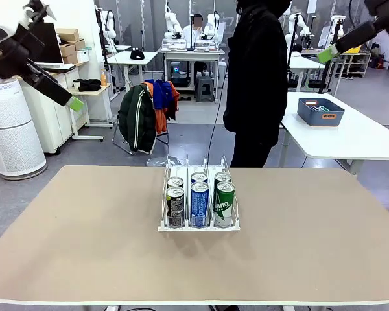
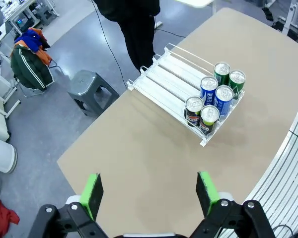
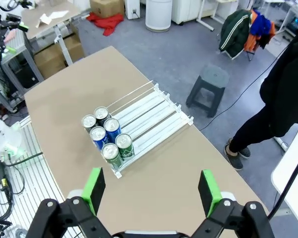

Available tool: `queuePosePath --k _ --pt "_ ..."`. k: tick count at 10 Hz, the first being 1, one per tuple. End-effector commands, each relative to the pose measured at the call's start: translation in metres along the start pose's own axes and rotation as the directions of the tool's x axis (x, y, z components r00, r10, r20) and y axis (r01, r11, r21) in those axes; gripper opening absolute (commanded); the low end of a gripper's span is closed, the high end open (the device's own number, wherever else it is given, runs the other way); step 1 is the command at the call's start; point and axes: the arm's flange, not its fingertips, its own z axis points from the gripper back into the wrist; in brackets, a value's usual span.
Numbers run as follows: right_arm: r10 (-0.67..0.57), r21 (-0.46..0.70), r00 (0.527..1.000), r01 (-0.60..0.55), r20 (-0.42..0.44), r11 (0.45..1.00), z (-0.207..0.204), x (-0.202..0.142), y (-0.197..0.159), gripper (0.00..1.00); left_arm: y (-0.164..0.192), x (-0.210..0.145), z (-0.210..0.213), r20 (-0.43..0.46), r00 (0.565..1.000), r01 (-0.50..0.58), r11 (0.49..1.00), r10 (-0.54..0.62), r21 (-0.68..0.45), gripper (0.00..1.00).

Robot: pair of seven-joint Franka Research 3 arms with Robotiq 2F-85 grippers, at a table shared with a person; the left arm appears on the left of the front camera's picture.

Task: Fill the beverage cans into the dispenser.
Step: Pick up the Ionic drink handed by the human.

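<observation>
The left tool (image 2: 149,191) and the right tool (image 3: 151,191) are spread apart and empty, high above the surface (image 2: 139,144). Below and ahead of both, six beverage cans (image 2: 222,96) are stood in the dispenser (image 2: 166,79), two per lane. The step is judged a wait: a further can must be supplied first

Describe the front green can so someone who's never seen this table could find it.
On the tan table, a white dispenser stands in the middle with three lanes. In the lane on the robot's right, the green can is nearest the robot. Beside it stands a blue can; behind it, a second green one.
</observation>
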Motion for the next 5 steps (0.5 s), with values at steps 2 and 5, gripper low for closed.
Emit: queuePosePath --k 2,5 --pt "-0.008 -0.009 0.998 0.007 -0.06 1.0 0.013 0.007 0.001 1.0 0.007 0.001 0.014 0.07 0.997 -0.014 1.0 0.015 -0.007 1.0" --pt "0.006 0.007 1.0 -0.006 -0.016 1.0 0.014 0.005 0.001 1.0 0.006 0.0 0.014 0.036 0.999 -0.012 1.0 0.012 0.009 1.0"
